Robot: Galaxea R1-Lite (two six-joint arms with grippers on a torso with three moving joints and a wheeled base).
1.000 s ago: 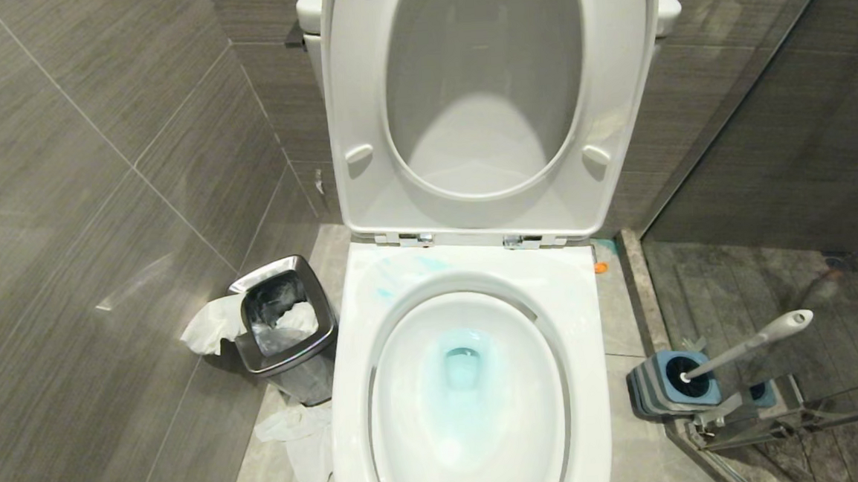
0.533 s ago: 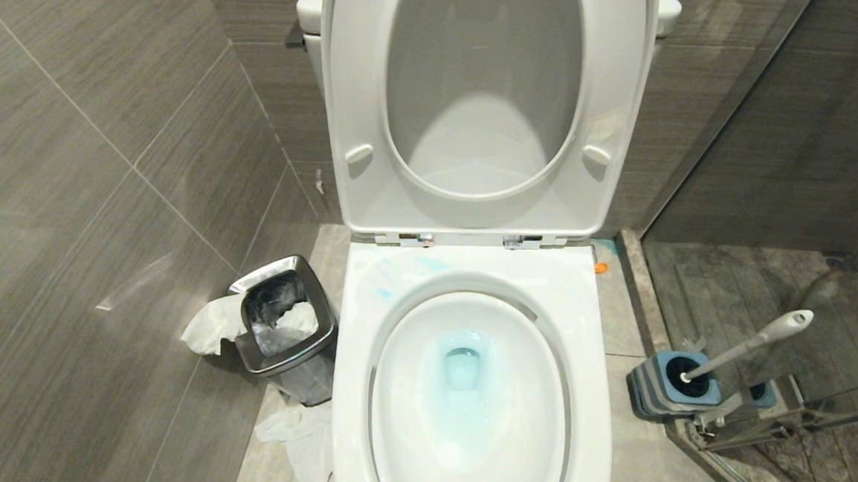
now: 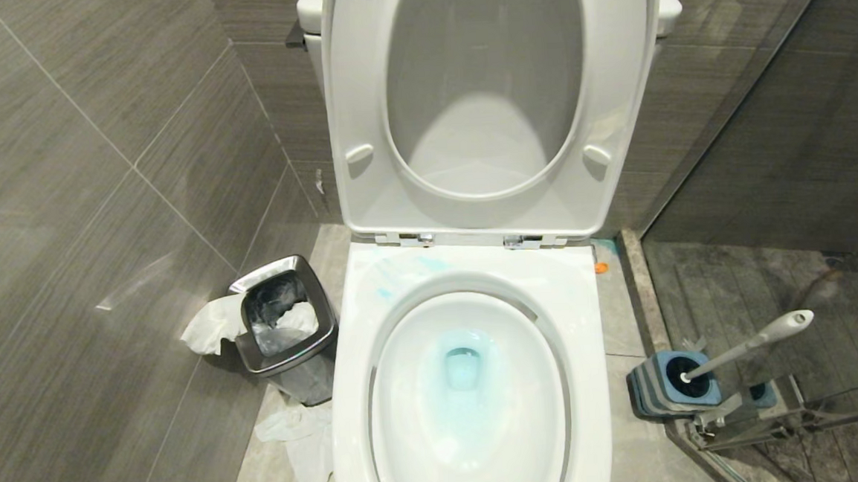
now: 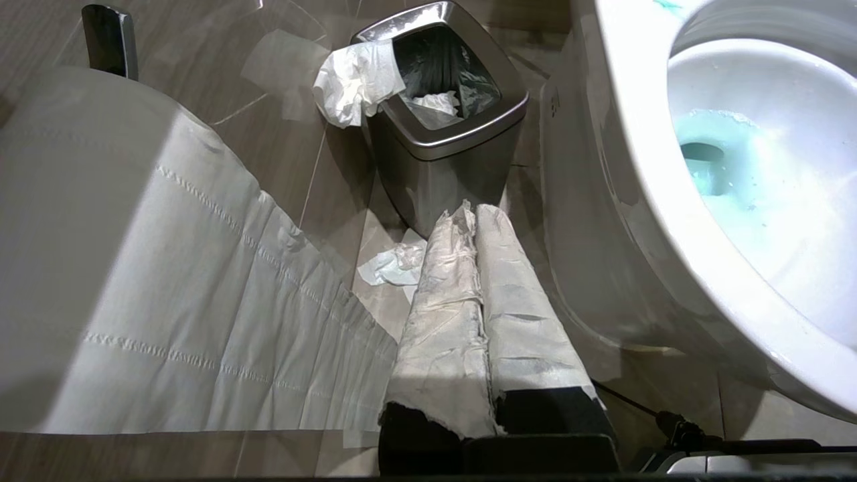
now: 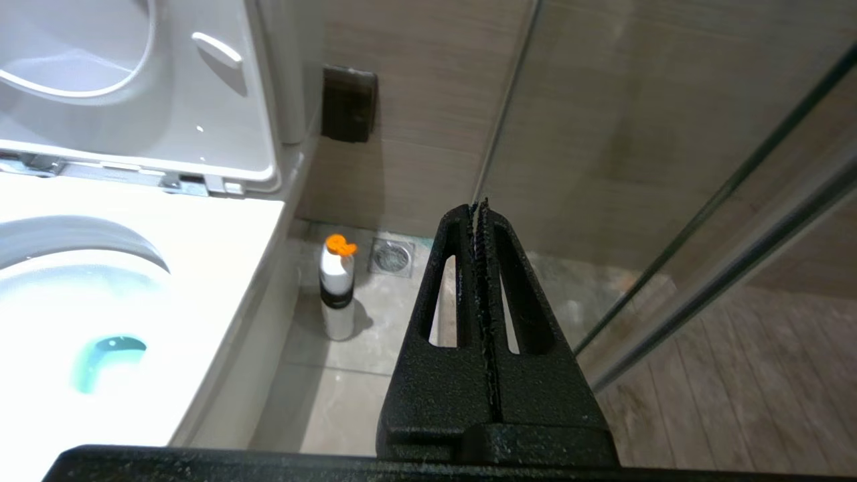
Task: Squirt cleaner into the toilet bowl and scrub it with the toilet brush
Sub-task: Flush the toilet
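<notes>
The white toilet bowl [image 3: 578, 299] stands with its seat and lid raised. Turquoise cleaner [image 3: 461, 369] tints the water, and thin blue smears [image 3: 394, 277] mark the back of the rim. To the right of the bowl the toilet brush [image 3: 752, 342] leans in its blue-and-grey holder [image 3: 665, 387], bristle head down. Neither gripper appears in the head view. My left gripper [image 4: 474, 211], fingers wrapped in white tape, is shut and empty, above rim height, in front and to the left of the bowl. My right gripper [image 5: 480, 204] is shut and empty over the floor to the right of the bowl [image 5: 201, 227].
A steel-rimmed waste bin [image 3: 285, 324] with tissue stands left of the bowl, and crumpled paper [image 3: 300, 443] lies on the floor. A white bottle with an orange cap [image 5: 337, 294] stands by a floor drain [image 5: 392, 256]. A glass shower screen [image 5: 703, 221] closes off the right. A toilet roll [image 4: 134, 268] hangs close by.
</notes>
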